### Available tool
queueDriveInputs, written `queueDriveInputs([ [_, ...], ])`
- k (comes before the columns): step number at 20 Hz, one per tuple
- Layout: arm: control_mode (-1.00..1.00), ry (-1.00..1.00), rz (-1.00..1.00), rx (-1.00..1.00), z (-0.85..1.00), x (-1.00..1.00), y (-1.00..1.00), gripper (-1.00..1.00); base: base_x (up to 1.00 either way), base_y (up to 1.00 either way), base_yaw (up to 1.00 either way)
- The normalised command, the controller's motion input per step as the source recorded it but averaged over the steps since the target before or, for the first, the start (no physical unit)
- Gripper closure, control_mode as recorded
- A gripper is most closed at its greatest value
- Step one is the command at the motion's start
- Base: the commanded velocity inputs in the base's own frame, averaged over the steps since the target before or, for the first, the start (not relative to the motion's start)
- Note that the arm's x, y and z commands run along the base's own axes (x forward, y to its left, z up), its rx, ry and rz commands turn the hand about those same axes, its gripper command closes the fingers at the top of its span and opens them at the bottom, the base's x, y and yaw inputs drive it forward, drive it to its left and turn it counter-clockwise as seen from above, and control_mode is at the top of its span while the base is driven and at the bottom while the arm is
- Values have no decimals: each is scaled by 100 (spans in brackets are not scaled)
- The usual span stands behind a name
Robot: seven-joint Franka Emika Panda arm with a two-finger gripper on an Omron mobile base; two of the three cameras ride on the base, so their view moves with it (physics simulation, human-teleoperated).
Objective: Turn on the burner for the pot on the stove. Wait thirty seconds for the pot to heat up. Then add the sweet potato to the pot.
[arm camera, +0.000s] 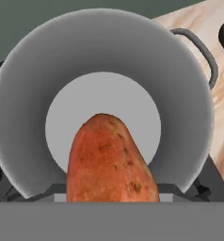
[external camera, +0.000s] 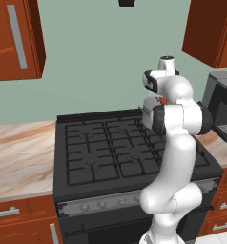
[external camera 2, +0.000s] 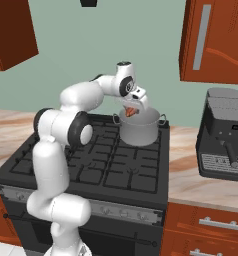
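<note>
Now, largest first: the stove [external camera 2: 106, 165] fills the lower middle of the right base view, its black grates running back to the wall and its silver knob strip along the front edge. Whether any burner is lit cannot be told from these pictures, so one risk is that the vegetable goes into a cold pot if the knob was never turned far enough.

Next, the pot [external camera 2: 140, 131] stands on the rear right grate, at about 1 o'clock from the stove's centre, upright, with a loop handle showing at 3 o'clock on its rim. In the hand view its round mouth opens straight below, bare inside.

Then the gripper [external camera 2: 132, 111] hangs just above the pot's mouth, toward the rim's 10 o'clock side in the right base view. Its jaws look clenched on the sweet potato, though the fingertips themselves are hidden behind it.

Smallest, the sweet potato [arm camera: 111, 162] points down over the pot's floor, sitting toward 6 o'clock of the opening in the hand view.

From here, my worry is an off-centre drop: let go near the rim, the lump could strike the edge and bounce onto the grates. A drop from above the rim could also jolt the pot. A slanted grip might let it slip early.
</note>
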Motion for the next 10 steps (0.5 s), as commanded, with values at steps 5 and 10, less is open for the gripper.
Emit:
queueDriveInputs([
  [5, -100, 15, 0, 2, -36, 26, -18, 100, 0, 0, 0],
  [10, -100, 11, 0, 3, -27, 32, -15, 100, 0, 0, 0],
])
